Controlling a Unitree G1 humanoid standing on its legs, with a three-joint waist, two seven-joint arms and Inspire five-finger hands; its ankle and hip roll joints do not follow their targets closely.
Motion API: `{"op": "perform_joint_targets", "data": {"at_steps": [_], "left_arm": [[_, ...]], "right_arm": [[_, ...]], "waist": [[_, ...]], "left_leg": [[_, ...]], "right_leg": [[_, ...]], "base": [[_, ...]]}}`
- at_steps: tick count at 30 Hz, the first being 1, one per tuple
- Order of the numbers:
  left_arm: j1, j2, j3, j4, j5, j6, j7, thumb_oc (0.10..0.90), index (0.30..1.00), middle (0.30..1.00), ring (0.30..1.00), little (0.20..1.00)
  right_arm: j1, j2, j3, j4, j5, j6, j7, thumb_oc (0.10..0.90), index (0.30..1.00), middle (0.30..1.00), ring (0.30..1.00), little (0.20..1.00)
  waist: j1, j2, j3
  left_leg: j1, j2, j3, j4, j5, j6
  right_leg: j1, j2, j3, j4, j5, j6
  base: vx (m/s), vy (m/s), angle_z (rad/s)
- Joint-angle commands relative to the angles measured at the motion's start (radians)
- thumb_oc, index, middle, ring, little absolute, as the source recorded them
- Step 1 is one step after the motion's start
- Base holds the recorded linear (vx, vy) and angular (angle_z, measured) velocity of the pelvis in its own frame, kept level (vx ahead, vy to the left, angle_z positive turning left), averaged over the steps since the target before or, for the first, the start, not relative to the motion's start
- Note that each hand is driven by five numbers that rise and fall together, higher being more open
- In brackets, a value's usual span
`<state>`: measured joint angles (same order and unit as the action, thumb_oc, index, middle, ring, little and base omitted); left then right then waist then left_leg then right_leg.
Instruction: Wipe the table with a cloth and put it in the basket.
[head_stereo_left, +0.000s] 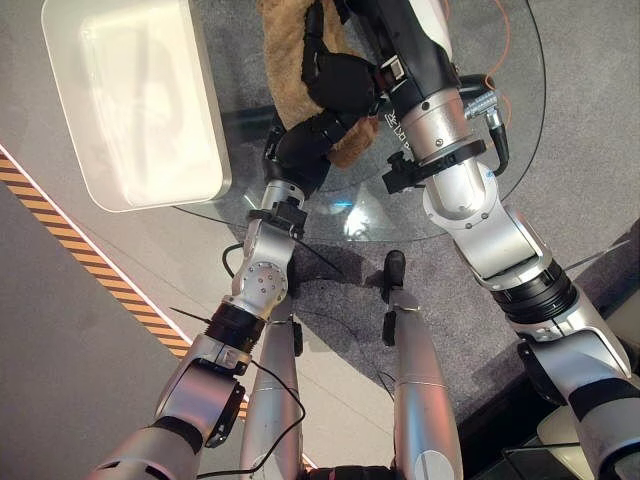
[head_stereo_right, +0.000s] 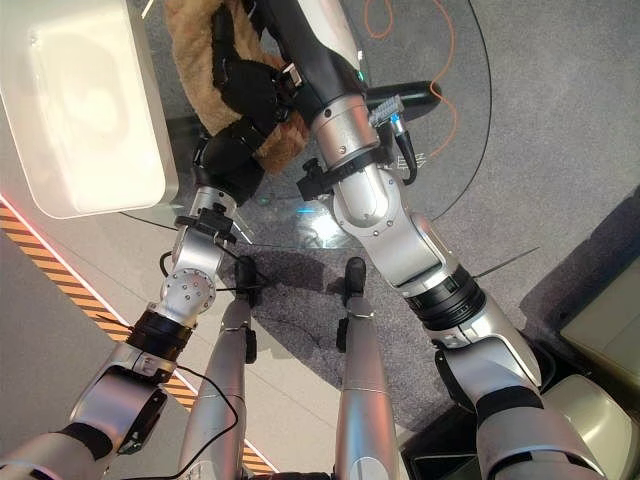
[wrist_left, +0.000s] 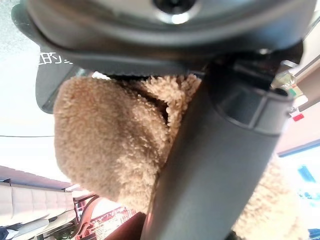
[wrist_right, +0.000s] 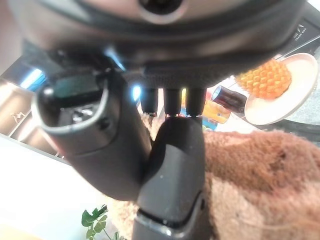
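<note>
A fluffy brown cloth (head_stereo_left: 285, 40) is held up above the round glass table (head_stereo_left: 400, 215), with both hands on it. My left hand (head_stereo_left: 305, 145) sits at the cloth's near end. In the left wrist view its thumb (wrist_left: 210, 165) presses a fold of cloth (wrist_left: 110, 140) against the palm. My right hand (head_stereo_left: 345, 80) rests on the cloth just beyond the left hand, thumb (wrist_right: 172, 165) curled in front of its fingers with cloth (wrist_right: 260, 165) by them. The white basket (head_stereo_left: 130, 100) stands on the table's left side, next to the cloth.
The table's near rim curves just under both wrists. A plate (wrist_right: 295, 95) carrying an orange honeycomb-patterned thing and a dark can (wrist_right: 227, 97) show in the right wrist view. Grey carpet lies beyond the table to the right, and an orange cable shows within the table's outline on that side.
</note>
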<state>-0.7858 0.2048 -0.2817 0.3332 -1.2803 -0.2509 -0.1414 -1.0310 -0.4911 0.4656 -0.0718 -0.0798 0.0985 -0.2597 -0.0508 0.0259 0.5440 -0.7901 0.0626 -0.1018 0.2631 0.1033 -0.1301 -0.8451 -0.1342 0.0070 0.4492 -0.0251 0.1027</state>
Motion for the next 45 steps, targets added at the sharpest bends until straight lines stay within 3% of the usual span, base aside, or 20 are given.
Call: {"op": "perform_joint_targets", "data": {"at_steps": [1, 45], "left_arm": [[-0.131, -0.05, -0.005, -0.157, 0.006, -0.034, -0.117, 0.1, 0.3, 0.3, 0.3, 0.2], [-0.135, -0.05, 0.003, -0.161, 0.016, -0.037, -0.122, 0.1, 0.3, 0.3, 0.3, 0.2]], "right_arm": [[-0.217, 0.088, -0.082, -0.172, -0.019, -0.119, -0.05, 0.8, 0.9, 0.9, 0.9, 0.9], [-0.211, 0.093, -0.092, -0.169, -0.023, -0.124, -0.052, 0.8, 0.9, 0.9, 0.9, 0.9]], "waist": [[0.019, -0.018, -0.024], [0.016, -0.015, -0.024]], "left_leg": [[0.037, -0.112, 0.098, -0.036, -0.023, 0.116], [0.03, -0.113, 0.095, -0.032, -0.025, 0.116]], "right_leg": [[0.075, 0.139, -0.04, -0.133, 0.011, -0.065], [0.067, 0.143, -0.035, -0.129, 0.01, -0.066]], "base": [[0.0, 0.0, 0.0], [0.0, 0.0, 0.0]]}}
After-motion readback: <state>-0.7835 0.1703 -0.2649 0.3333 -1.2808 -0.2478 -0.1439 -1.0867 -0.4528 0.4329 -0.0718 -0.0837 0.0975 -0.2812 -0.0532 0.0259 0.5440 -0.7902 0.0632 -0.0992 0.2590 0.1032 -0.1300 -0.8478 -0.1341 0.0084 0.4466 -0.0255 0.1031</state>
